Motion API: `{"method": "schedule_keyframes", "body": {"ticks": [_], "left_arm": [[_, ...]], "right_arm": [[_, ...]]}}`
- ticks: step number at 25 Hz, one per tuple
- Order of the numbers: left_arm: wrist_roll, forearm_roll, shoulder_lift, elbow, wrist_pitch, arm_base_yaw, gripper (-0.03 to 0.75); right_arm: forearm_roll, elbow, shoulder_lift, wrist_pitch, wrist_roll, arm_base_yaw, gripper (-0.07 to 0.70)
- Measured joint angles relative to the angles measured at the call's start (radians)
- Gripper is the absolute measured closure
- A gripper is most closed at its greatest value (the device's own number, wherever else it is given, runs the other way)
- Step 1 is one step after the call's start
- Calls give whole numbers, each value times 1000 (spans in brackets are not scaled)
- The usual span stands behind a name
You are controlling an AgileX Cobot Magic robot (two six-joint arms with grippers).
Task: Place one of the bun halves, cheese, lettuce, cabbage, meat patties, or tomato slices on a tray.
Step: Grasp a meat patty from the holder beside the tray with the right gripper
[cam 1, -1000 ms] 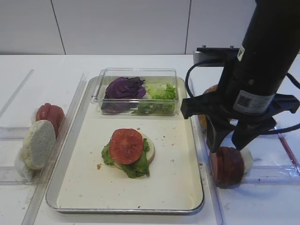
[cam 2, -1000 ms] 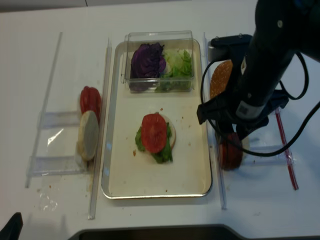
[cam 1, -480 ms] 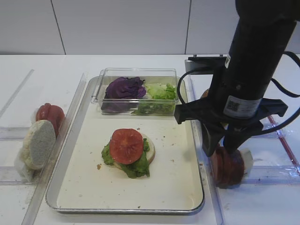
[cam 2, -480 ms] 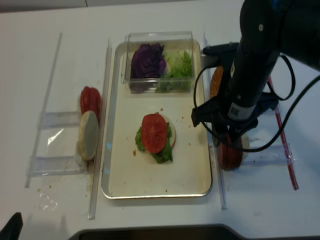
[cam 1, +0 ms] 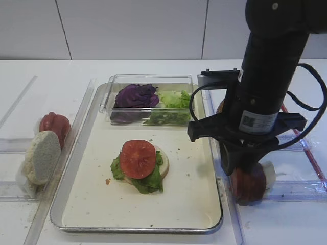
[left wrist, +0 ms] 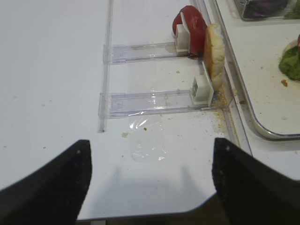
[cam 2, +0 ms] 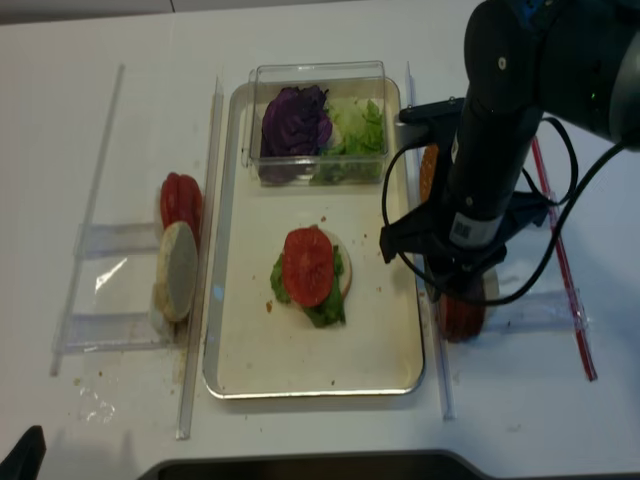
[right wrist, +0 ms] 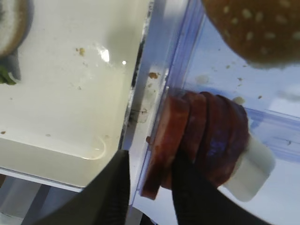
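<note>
Since a second ago the right arm is shifted left and lowered over the meat patties (right wrist: 197, 140); right gripper (right wrist: 149, 180) jaws are apart but narrowing, straddling the leftmost patty, clamping not confirmed. Patties are stood on edge in the clear rack just right of the tray (cam 1: 82, 204); stack axis runs left-right, faces toward tray. Right arm is nearest; left gripper (left wrist: 150, 185) is held wide apart over bare table.
</note>
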Motion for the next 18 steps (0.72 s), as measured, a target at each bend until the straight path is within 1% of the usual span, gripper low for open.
{"method": "schedule_keyframes", "body": {"ticks": [4,10,13,18], "left_arm": [[0,0,0,0,0,0,223],[-2,0,0,0,0,0,223],[-2,0,0,0,0,0,223],[-2,0,0,0,0,0,223]], "right_arm": [[0,-6,2,0,-21,2,431],[-19,-6,3,0,-29,2,498],[-23,-6,3,0,-49,2,538],[-29,-6,3,0,-61,2,546]]}}
